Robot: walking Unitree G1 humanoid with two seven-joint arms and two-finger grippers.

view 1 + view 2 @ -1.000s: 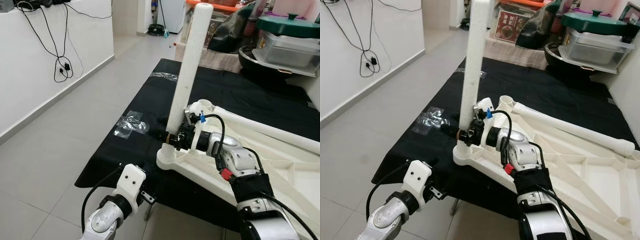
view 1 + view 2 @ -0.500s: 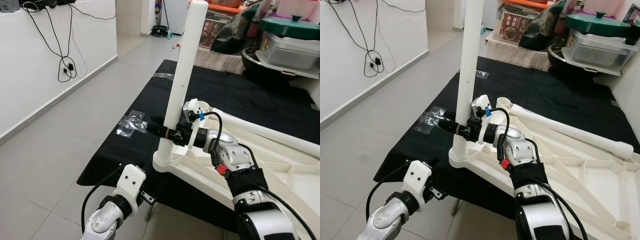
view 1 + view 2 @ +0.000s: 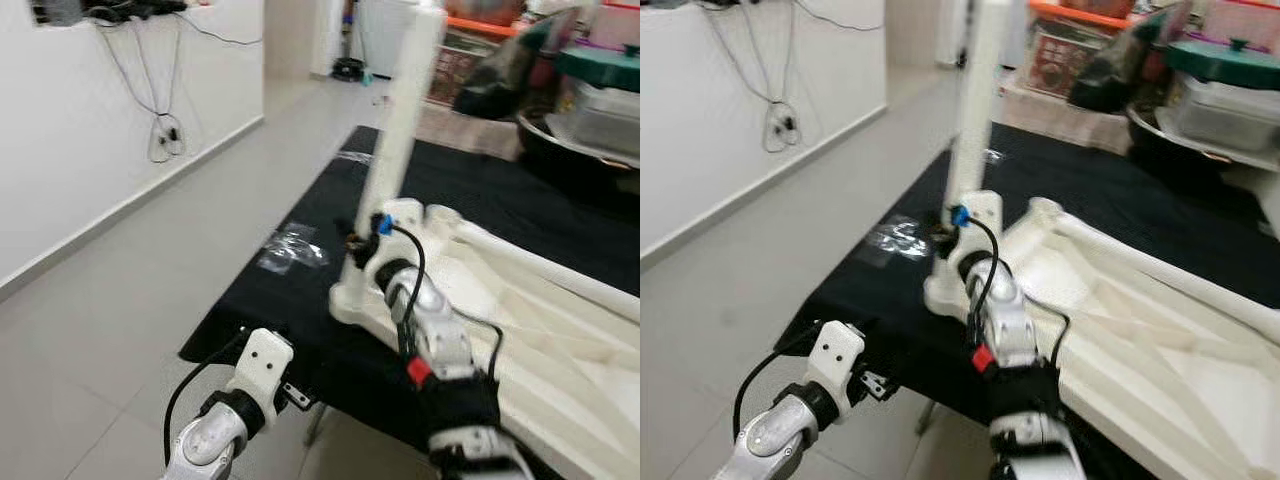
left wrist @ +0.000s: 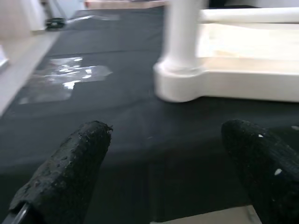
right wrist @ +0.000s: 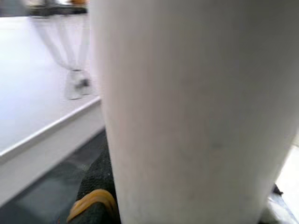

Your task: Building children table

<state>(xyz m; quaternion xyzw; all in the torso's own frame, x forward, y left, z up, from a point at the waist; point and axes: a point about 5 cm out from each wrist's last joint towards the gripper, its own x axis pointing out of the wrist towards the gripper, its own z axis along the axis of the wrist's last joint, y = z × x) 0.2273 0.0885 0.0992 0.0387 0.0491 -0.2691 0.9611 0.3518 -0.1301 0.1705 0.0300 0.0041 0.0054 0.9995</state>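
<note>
Firmly, right claw (image 3: 362, 243) clamps the upright table leg (image 3: 400, 140); left claw (image 4: 173, 172) gapes empty.

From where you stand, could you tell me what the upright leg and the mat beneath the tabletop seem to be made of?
The leg looks like moulded white plastic: smooth, matte, uniform, same as the ribbed tabletop. The mat seems thin black fabric or foam, dull and flat; uncertain which.

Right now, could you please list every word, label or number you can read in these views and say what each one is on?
No text can be read in these views.
The red printed box beyond the black mat carries markings, but they are too blurred to read.
The white table leg held by the right claw and the white tabletop show no label.
</note>
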